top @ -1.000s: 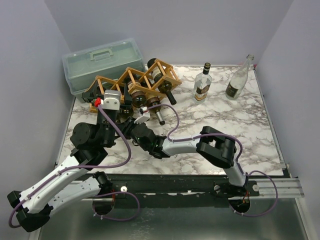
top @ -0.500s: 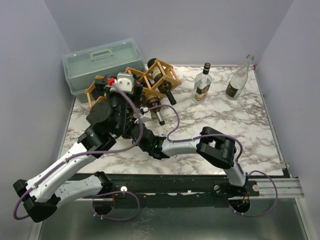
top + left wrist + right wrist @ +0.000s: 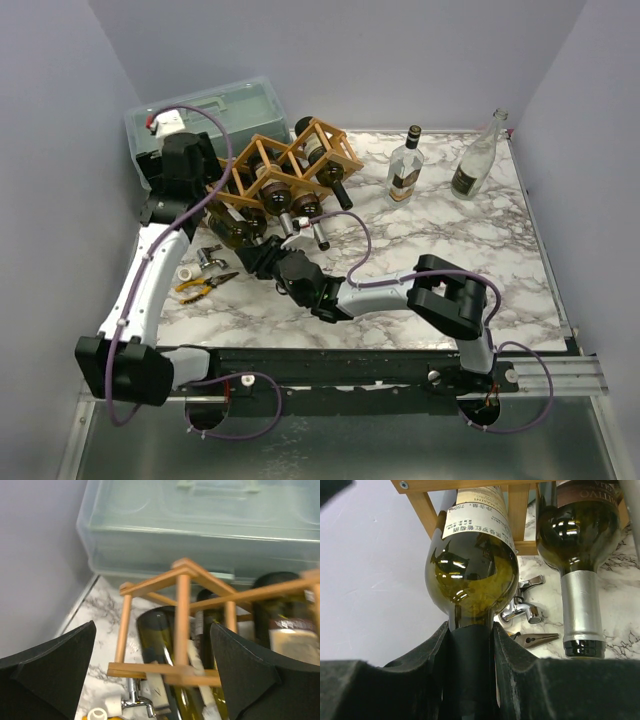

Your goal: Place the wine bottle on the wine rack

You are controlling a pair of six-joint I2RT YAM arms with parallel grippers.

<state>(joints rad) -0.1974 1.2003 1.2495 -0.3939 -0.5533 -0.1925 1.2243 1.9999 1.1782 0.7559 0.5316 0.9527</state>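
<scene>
The wooden wine rack (image 3: 300,160) stands at the back left with several bottles lying in its cells. My right gripper (image 3: 262,258) is shut on the neck of a dark green wine bottle (image 3: 235,228). That bottle's body lies in the rack's lower left cell. In the right wrist view the bottle (image 3: 472,575) fills the space above my right gripper (image 3: 470,680), under a rack slat (image 3: 470,485). My left gripper (image 3: 200,180) hovers open over the rack's left end. In the left wrist view my left gripper (image 3: 152,630) straddles a slat (image 3: 182,605) and a bottle (image 3: 160,650), holding nothing.
A pale green toolbox (image 3: 200,115) stands behind the rack. Two glass bottles (image 3: 405,170) (image 3: 475,160) stand at the back right. Pliers (image 3: 205,287), a chrome tap (image 3: 210,258) and a small white ring (image 3: 187,272) lie near the left edge. A silver-capped bottle (image 3: 580,610) lies beside the held one.
My left arm has swung from the near left down and back to the rack's left end, uncovering the tools on the table. My right gripper still grips the bottle neck, at about the same height.
</scene>
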